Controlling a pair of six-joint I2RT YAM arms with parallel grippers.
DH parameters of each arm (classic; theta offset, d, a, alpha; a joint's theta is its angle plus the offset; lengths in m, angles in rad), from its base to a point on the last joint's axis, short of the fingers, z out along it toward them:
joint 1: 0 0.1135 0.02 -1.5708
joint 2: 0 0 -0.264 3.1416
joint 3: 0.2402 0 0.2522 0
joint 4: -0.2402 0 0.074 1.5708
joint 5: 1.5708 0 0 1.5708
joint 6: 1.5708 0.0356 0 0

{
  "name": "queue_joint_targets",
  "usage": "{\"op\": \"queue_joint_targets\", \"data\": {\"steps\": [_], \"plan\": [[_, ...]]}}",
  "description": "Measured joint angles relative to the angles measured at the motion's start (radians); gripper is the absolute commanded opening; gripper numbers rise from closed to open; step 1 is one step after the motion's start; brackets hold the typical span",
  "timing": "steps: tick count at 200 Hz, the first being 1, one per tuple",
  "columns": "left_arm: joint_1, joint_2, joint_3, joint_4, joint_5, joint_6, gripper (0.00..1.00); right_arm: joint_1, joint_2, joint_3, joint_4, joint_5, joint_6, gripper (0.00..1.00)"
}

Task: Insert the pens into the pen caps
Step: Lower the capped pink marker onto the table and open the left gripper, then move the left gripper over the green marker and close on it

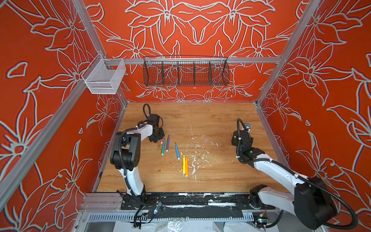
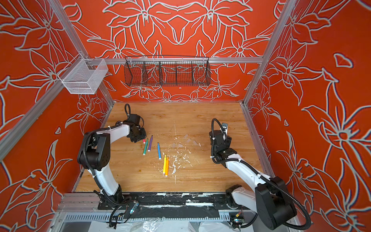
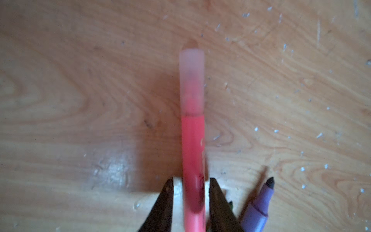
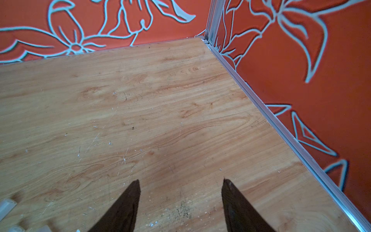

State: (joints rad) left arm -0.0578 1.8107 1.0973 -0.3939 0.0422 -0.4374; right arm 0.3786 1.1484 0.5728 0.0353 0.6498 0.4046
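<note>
In both top views the pink-red pen (image 1: 161, 141) is mostly hidden beneath the left pincer (image 3: 190, 178). Loose caps (image 1: 198, 145) are barely made out mid-table (image 1: 220, 170). The purple pen (image 3: 261, 204) is seen just beside. The pink-red pen is fitted with a translucent cap (image 3: 191, 80) and flanked by slightly spread jaws. The right pincer (image 4: 180, 180) is spread and empty.

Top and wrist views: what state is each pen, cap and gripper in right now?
Left gripper: slightly open.
Right gripper: open, empty.
Pink pen: capped, between left gripper's jaws.
Purple pen: uncapped, lying flat.
Green pen: uncapped, lying flat.
Blue pen: uncapped, lying flat.
Yellow pen: uncapped, lying flat.
Orange pen: uncapped, lying flat.
Loose caps: empty, lying flat.
</note>
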Motion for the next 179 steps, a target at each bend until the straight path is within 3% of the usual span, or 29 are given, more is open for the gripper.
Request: {"op": "queue_joint_targets", "data": {"steps": [45, 85, 153, 179], "plan": [[0.000, -0.248, -0.241, 0.148, 0.013, 0.004, 0.39, 0.000, -0.002, -0.003, 0.007, -0.003, 0.000, 0.67], [-0.010, -0.383, -0.327, 0.201, 0.023, 0.005, 0.39, 0.000, -0.005, -0.004, 0.008, -0.004, 0.000, 0.67], [-0.181, -0.463, -0.336, 0.073, -0.031, -0.018, 0.38, 0.000, -0.005, -0.004, 0.009, -0.004, 0.000, 0.67], [-0.186, -0.425, -0.336, 0.058, -0.055, -0.030, 0.37, 0.000, -0.006, -0.006, 0.013, -0.006, 0.000, 0.67]]}}
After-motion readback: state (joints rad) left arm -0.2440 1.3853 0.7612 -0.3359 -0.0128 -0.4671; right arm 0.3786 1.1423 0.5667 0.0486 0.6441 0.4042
